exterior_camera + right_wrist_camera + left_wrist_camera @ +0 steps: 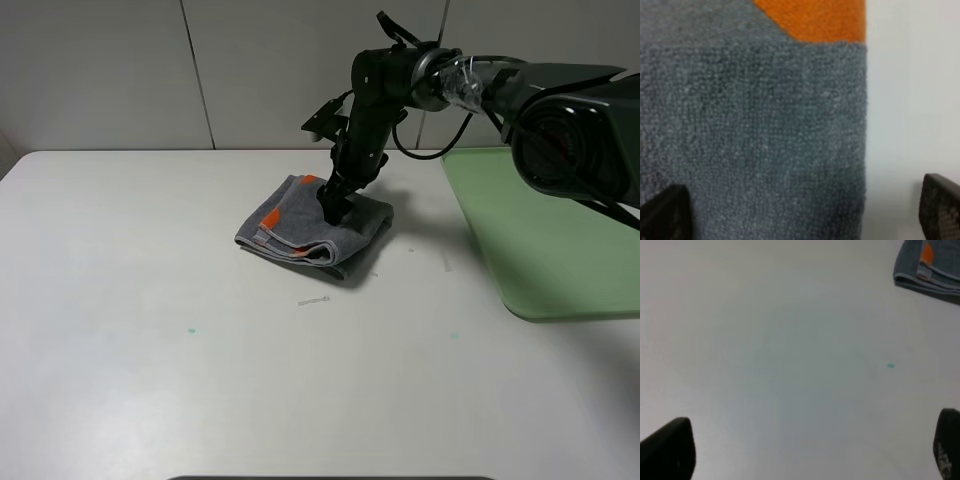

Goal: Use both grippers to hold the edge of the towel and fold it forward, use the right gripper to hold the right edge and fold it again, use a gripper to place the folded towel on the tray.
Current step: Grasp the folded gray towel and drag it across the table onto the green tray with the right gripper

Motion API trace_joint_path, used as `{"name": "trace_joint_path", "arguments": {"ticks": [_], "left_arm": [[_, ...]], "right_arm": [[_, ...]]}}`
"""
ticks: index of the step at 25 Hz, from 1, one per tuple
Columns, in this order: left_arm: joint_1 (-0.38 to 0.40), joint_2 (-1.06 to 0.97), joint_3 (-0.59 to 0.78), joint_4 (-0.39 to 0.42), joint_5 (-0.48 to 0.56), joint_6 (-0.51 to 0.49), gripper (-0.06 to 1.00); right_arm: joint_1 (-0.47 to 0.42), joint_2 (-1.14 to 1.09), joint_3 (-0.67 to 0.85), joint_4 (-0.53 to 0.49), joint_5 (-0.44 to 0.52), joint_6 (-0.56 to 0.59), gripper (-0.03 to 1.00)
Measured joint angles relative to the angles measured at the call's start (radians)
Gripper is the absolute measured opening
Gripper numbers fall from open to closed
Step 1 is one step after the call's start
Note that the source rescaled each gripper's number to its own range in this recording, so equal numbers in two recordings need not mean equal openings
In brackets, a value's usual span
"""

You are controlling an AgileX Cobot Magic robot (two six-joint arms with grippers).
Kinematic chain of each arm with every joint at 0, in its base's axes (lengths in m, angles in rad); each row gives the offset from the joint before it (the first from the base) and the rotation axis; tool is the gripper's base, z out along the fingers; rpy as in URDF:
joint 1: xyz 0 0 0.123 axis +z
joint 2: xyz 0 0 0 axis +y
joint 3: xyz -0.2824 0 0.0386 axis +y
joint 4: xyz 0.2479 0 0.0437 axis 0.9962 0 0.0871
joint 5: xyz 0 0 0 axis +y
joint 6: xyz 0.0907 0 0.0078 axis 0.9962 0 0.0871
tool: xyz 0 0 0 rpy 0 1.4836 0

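The dark grey towel (300,232) lies folded into a small bundle near the middle of the white table, its orange stripes facing left. My right gripper (333,210) points down onto the towel's top. In the right wrist view the right gripper (805,212) is open. One of its fingers stands over the towel (765,125), the other over bare table past the cloth's edge (866,125). My left gripper (809,447) is open above bare table, well away from the towel (930,265), and does not show in the exterior high view. The pale-green tray (540,240) lies at the right.
The white table (150,300) runs wide to the left and front of the towel. A small pale scrap (313,300) lies just in front of the bundle. A grey panelled wall stands behind the table.
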Motion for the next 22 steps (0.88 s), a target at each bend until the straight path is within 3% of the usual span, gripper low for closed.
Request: {"name": "trace_joint_path", "arguments": {"ticks": [7,9,19,22], "left_arm": [[0.000,0.000,0.000,0.000,0.000,0.000,0.94],[0.000,0.000,0.000,0.000,0.000,0.000,0.94],[0.000,0.000,0.000,0.000,0.000,0.000,0.94],[0.000,0.000,0.000,0.000,0.000,0.000,0.94]], "right_arm": [[0.000,0.001,-0.001,0.003,0.012,0.000,0.98],[0.000,0.002,-0.001,0.011,0.023,0.000,0.89],[0.003,0.004,-0.001,0.036,0.051,0.022,0.24],[0.003,0.004,-0.001,0.033,0.051,0.022,0.15]]}}
